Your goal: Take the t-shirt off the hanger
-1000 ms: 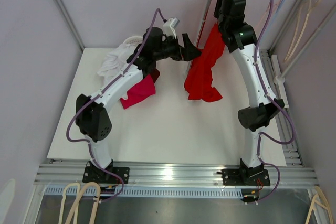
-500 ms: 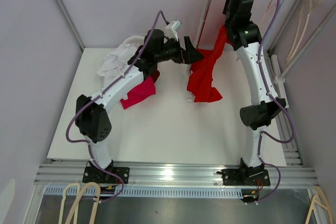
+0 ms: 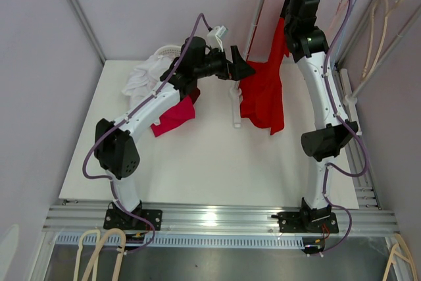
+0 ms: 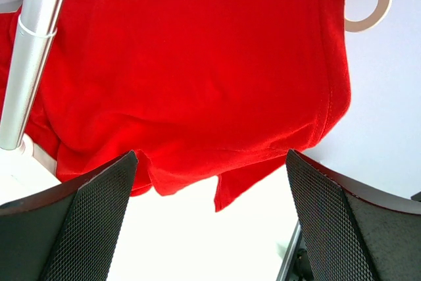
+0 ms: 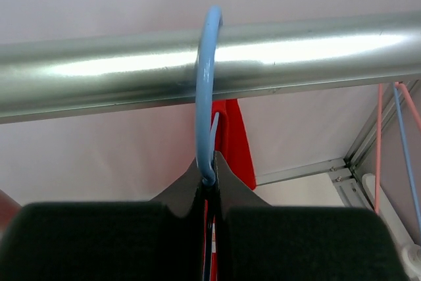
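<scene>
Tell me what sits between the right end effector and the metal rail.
The blue hanger hook: pinched in the right end effector, looped over the metal rail. Right wrist view shows it.

Left arm (image 3: 141, 113) and right arm (image 3: 323, 93) are the same deal: white links, chunky black joints, a purple cable trailing off each. Black base plates (image 3: 133, 217) are bolted at the table's (image 3: 197, 169) near edge. The left gripper (image 4: 212, 156) has black, mesh-textured fingers.

hanger (image 5: 202, 97) below its hook hidden by right pincer (image 5: 208, 174), t-shirt (image 4: 184, 64) cut off at top edge
</scene>
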`<state>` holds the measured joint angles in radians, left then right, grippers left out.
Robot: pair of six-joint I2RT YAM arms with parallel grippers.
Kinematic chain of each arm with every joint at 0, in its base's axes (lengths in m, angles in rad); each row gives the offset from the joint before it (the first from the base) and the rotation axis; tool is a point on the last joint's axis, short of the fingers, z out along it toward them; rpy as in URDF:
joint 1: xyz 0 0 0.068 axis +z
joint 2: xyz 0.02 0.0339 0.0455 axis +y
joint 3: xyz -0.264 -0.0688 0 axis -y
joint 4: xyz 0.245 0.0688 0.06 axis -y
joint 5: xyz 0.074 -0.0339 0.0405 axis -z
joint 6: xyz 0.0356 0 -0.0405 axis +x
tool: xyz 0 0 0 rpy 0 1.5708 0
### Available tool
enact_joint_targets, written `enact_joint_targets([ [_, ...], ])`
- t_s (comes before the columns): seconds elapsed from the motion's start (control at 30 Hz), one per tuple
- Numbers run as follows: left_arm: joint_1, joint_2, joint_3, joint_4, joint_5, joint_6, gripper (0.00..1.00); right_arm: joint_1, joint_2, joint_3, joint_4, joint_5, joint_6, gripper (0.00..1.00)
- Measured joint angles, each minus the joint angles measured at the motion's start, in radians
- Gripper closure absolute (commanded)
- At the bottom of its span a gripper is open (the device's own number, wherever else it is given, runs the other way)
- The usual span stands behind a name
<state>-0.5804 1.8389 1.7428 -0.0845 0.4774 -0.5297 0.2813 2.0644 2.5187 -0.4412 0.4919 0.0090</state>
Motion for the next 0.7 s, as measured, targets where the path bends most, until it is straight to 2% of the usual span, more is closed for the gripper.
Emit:
enact_joint_targets([
  [0.23, 0.000, -0.012, 0.000, -0.015, -0.010, 0.010, 0.00, 0.002, -0.005, -0.006, 0.005, -0.019, 0.000, 1.00],
  [0.37, -0.003, -0.041, 0.000, -0.038, -0.033, 0.026, 0.00, 0.010, -0.047, -0.061, 0.013, -0.032, -0.003, 1.00],
  [0.5, -0.013, -0.095, -0.012, -0.053, -0.067, 0.056, 0.00, 0.024, -0.119, -0.142, 0.028, -0.047, -0.014, 1.00],
  [0.7, -0.038, -0.227, -0.096, -0.052, -0.132, 0.106, 0.01, 0.039, -0.203, -0.164, 0.045, -0.068, -0.039, 1.00],
])
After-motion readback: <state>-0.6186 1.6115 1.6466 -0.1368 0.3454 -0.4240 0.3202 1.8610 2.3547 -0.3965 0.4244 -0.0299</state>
